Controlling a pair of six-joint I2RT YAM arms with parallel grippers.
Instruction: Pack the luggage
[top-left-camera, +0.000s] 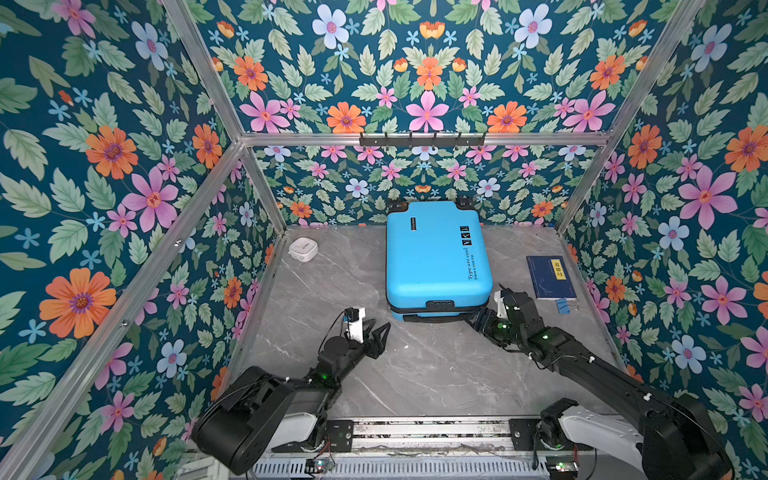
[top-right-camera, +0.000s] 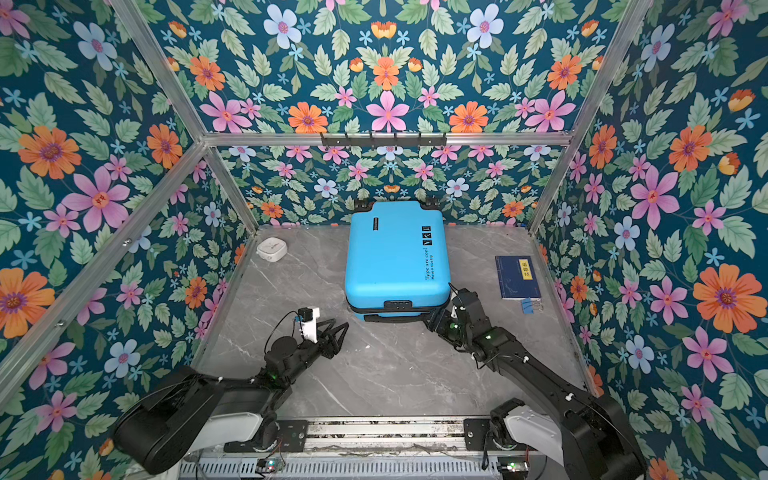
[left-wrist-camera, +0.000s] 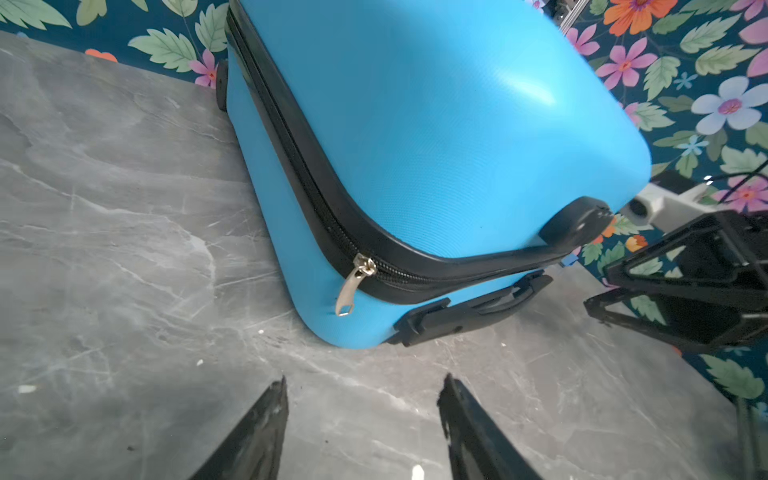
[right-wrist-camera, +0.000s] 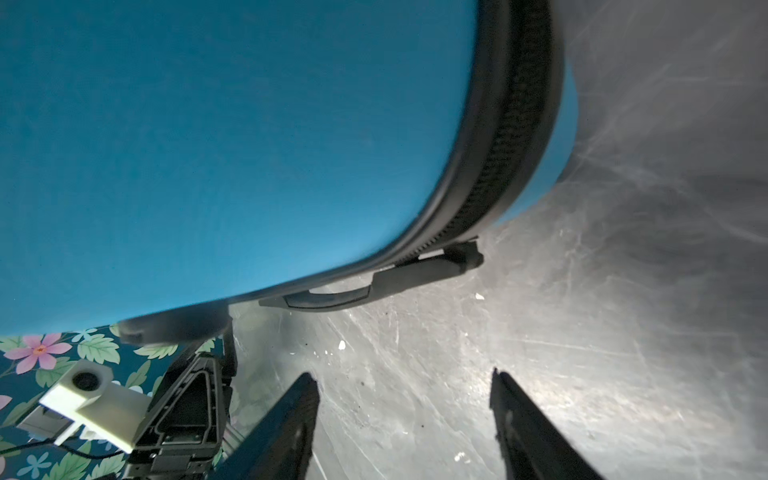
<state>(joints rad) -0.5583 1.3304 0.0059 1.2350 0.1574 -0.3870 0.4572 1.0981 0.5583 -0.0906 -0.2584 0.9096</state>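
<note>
Luggage (top-left-camera: 436, 257) lies flat, lid up, mid-bench (top-left-camera: 415, 374) against far edge, wheels toward back wall. Zipper pull (left-wrist-camera: 351, 286) hangs at its near-left corner. Left claw (top-left-camera: 380, 326) released, empty, near that corner. Right claw (right-wrist-camera: 402, 374) released, empty, low by near-right corner; contact with shell unclear. Dark-blue book (top-left-camera: 550, 277) near right edge.

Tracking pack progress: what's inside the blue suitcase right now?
Nothing inside shows: the luggage lies flat and closed, so its interior is covered. Outside on the table: the dark-blue book, a blue binder clip and a white square object.
</note>
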